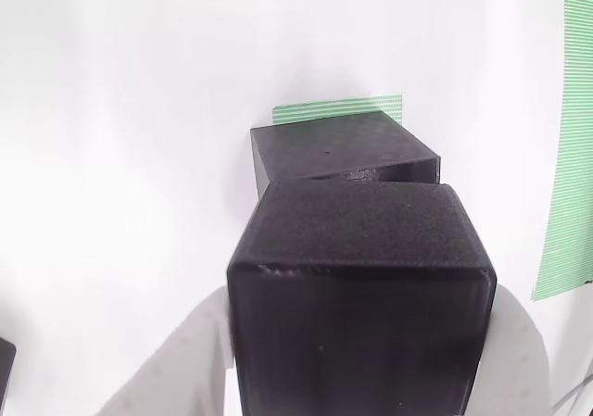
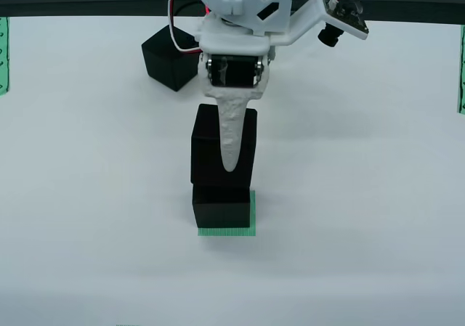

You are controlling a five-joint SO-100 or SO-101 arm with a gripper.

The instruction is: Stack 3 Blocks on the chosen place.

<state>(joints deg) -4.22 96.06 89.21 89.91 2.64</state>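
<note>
In the view that rides on the gripper, the white plastic gripper (image 1: 357, 360) clamps a matte black cube (image 1: 357, 277), grainy-faced with rounded edges, just above a second cube (image 1: 338, 152) on the green-striped square patch (image 1: 338, 110)

In the front view, the held cube (image 2: 211, 155) sits atop the lower one (image 2: 220, 206), twisted slightly; a third cube (image 2: 167, 57) rests well behind on the white table (image 2: 363, 195)
</note>
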